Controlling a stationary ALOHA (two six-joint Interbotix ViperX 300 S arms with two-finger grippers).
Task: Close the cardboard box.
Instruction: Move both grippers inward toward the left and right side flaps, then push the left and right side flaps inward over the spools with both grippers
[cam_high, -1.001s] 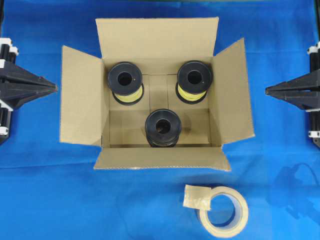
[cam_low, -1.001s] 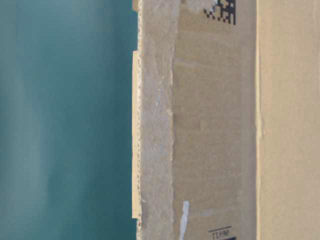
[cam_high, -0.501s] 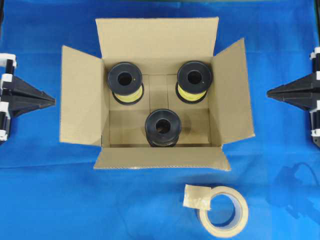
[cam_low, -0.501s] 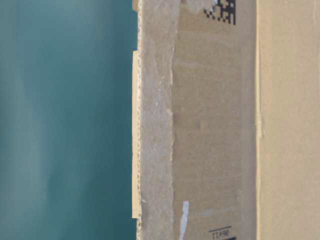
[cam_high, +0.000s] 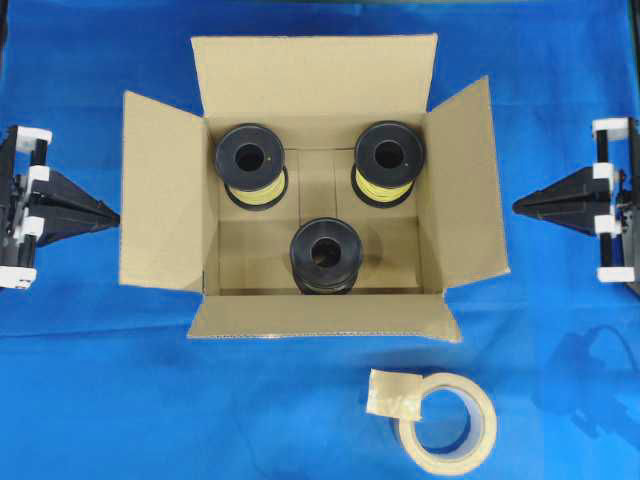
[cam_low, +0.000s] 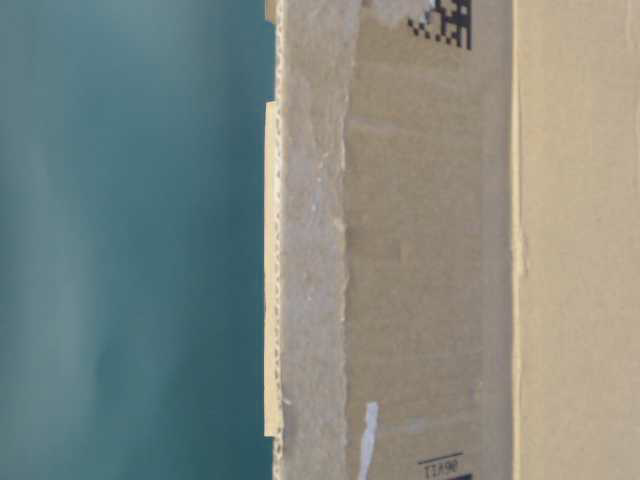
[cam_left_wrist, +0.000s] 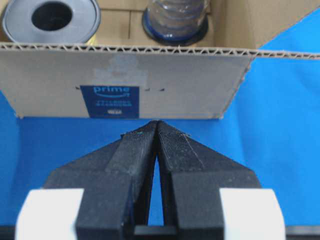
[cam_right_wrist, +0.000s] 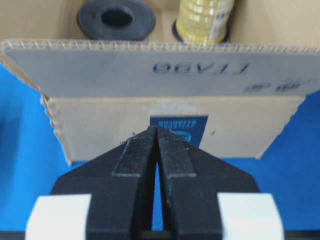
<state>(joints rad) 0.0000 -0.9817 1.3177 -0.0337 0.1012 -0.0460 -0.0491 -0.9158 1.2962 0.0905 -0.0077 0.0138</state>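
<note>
- The cardboard box (cam_high: 315, 180) sits in the middle of the blue counter (cam_high: 120, 400), all four flaps folded outward and its top open.
- Three spools stand upright inside: one with yellow winding (cam_high: 250, 160) at the far left, another yellow one (cam_high: 389, 158) at the far right, and a dark one (cam_high: 325, 254) near the front wall, between and apart from the other two.
- The left pincer (cam_high: 108, 216) hovers just beside the outer edge of the box's left flap, not touching it; in the left wrist view (cam_left_wrist: 157, 125) its fingertips are pressed together and hold nothing.
- The right pincer (cam_high: 522, 206) points at the right flap from just off its edge; the right wrist view (cam_right_wrist: 156, 131) shows its tips meeting, with nothing between them.
- From the left wrist, a blue "prime" label (cam_left_wrist: 110, 101) shows on the box's side wall.
- From the right wrist, an upside-down printed code (cam_right_wrist: 200, 67) runs along the raised flap.
- A beige tape roll (cam_high: 447, 422) lies flat on the counter in front of the box, toward the right, apart from it, with a loose end (cam_high: 394, 393) sticking up.
- The table-level view is filled by a box wall (cam_low: 430, 250) bearing a square code mark (cam_low: 445, 22).
</note>
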